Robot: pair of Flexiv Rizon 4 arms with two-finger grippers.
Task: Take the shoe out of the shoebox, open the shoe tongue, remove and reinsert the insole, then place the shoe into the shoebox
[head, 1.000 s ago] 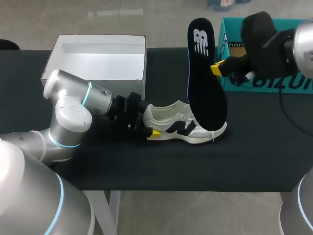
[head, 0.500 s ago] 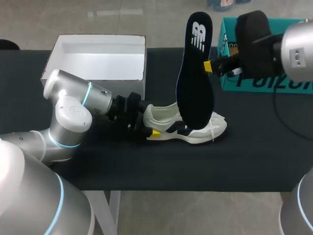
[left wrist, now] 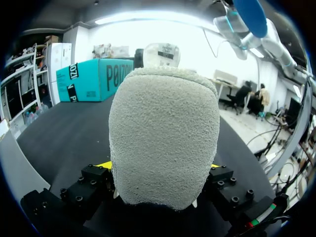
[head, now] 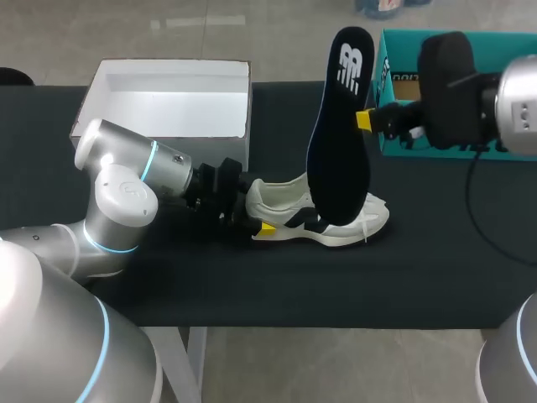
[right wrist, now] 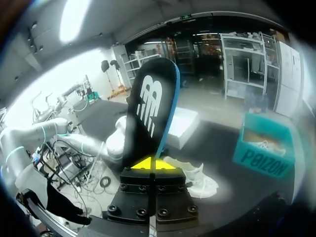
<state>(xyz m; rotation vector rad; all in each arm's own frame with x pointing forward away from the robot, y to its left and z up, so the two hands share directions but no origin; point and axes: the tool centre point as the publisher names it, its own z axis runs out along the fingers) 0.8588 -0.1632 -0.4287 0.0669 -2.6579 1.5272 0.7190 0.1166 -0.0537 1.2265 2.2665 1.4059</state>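
A white shoe [head: 336, 222] with black markings stands on its sole on the black table, toe pointing right. My left gripper [head: 256, 215] is shut on its heel. In the left wrist view the grey heel [left wrist: 164, 138] fills the space between the yellow fingertips [left wrist: 104, 165]. My right gripper [head: 363, 120] is shut on the edge of the black insole [head: 340, 151]. The insole hangs nearly upright, its lower end over the shoe's middle. In the right wrist view the insole [right wrist: 148, 106] rises from the closed gripper [right wrist: 150, 164], with the shoe [right wrist: 195, 178] on the table below.
An open white shoebox [head: 168, 80] stands at the back left, just behind my left arm. A teal box [head: 470, 147] sits at the back right, behind my right arm. Bare black table [head: 403, 277] lies in front of the shoe.
My right gripper has carried the insole a little to the left, and its lower end has swung from over the toe to over the shoe's middle. The left arm and the shoe have stayed still.
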